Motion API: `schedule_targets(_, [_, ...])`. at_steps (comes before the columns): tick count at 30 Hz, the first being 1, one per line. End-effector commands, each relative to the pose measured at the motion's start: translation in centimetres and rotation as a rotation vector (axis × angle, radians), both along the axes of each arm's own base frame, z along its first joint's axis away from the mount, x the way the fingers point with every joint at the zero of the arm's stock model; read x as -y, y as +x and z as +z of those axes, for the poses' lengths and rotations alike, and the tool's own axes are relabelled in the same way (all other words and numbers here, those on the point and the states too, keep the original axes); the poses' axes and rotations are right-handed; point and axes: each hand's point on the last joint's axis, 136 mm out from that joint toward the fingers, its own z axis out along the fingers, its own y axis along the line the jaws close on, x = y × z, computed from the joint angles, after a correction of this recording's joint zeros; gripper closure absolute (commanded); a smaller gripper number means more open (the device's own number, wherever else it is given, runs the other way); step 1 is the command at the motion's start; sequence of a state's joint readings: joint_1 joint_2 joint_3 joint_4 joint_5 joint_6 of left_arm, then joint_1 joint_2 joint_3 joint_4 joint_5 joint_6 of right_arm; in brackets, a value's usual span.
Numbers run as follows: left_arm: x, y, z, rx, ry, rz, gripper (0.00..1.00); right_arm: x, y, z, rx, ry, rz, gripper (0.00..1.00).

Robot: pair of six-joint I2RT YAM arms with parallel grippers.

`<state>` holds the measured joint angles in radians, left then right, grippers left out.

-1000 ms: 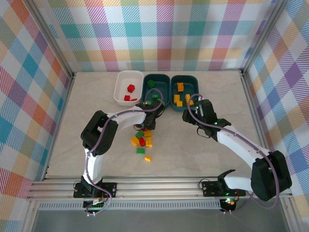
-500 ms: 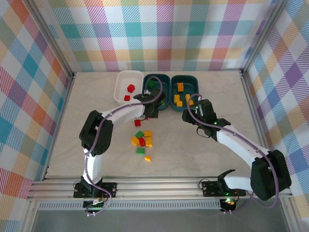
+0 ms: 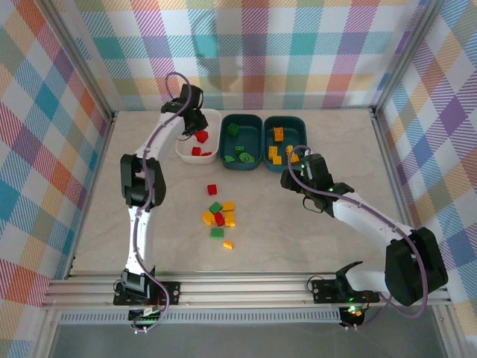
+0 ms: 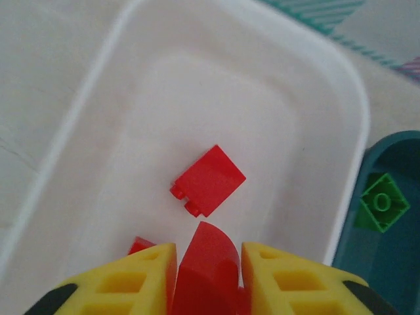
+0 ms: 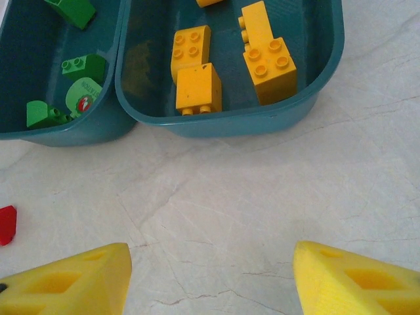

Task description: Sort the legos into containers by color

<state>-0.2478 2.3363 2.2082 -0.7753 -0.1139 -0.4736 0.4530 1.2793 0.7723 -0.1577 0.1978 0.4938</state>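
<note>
My left gripper (image 3: 197,127) hangs over the white container (image 3: 184,138). A curved red lego (image 4: 207,266) stands between its yellow fingers (image 4: 141,275), against the left one with a sliver of gap on the right. Below lie other red legos (image 4: 209,180). The middle teal container (image 3: 252,121) holds green legos (image 3: 232,130). The right teal container (image 5: 262,118) holds yellow legos (image 5: 269,65). My right gripper (image 5: 211,256) stands open over bare table just in front of it, also visible from above (image 3: 295,177).
A loose pile of red, green and yellow legos (image 3: 218,217) lies mid-table, with a single red lego (image 3: 212,189) just behind it and a yellow one (image 3: 227,244) in front. Checked walls and metal posts (image 3: 376,123) close in the table.
My left arm has swung from the pile up and back to the white container. A red lego that rode near the gripper now hangs over the white container. The right arm has not moved.
</note>
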Motion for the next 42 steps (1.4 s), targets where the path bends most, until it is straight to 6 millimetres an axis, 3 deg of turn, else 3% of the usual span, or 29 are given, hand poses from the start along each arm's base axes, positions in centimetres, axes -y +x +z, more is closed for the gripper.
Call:
schedule_targets(1, [1.7,-0.8,0.8,-0.036,-0.027,-0.103,0.51,-0.2,-0.1,0.2,0.015,0.012,0.003,0.34])
schedule_targets(4, [1.1,-0.6,4.0,0.034,0.005,-0.112,0.30,-0.2,-0.2,0.3,0.020,0.015,0.005,0.34])
schedule_targets(7, [0.7,-1.7,7.3,0.083,-0.004,-0.104,0.23,-0.4,-0.2,0.4,0.019,0.019,0.010,0.34])
schedule_targets(9, [1.0,-3.8,9.0,0.110,-0.041,-0.100,0.21,-0.5,-0.2,0.3,0.017,0.026,0.015,0.34])
schedule_targets(11, [1.7,-6.7,9.2,0.127,-0.072,-0.101,0.18,-0.7,-0.2,0.3,0.016,0.027,0.019,0.34])
schedule_targets(14, [3.6,-12.0,6.0,0.091,-0.090,-0.130,0.17,-0.8,-0.3,0.0,0.008,0.025,0.021,0.34])
schedule_targets(18, [5.6,-18.7,-1.3,-0.069,-0.074,-0.159,0.17,-1.2,-0.2,-0.5,-0.006,0.032,0.029,0.34])
schedule_targets(21, [6.2,-21.9,-5.3,-0.162,0.023,-0.192,0.18,-1.6,-0.2,-0.7,-0.014,0.042,0.037,0.34])
schedule_targets(23, [5.9,-23.1,-7.0,-0.206,0.109,-0.206,0.20,-1.7,-0.2,-0.7,-0.015,0.046,0.040,0.34])
schedule_targets(27, [5.8,-24.2,-9.9,-0.253,0.146,-0.209,0.23,-1.7,-0.3,-0.6,-0.014,0.050,0.041,0.34])
schedule_targets(30, [5.9,-23.8,-11.2,-0.220,0.153,-0.213,0.31,-1.7,-0.2,-0.8,-0.014,0.047,0.039,0.34])
schedule_targets(37, [5.9,-21.8,-11.4,-0.137,0.183,-0.207,0.33,-1.5,0.0,-1.5,-0.027,0.022,0.034,0.34])
schedule_targets(42, [5.9,-21.1,-12.1,-0.157,0.194,-0.207,0.42,-1.5,0.0,-1.7,-0.033,0.020,0.033,0.34])
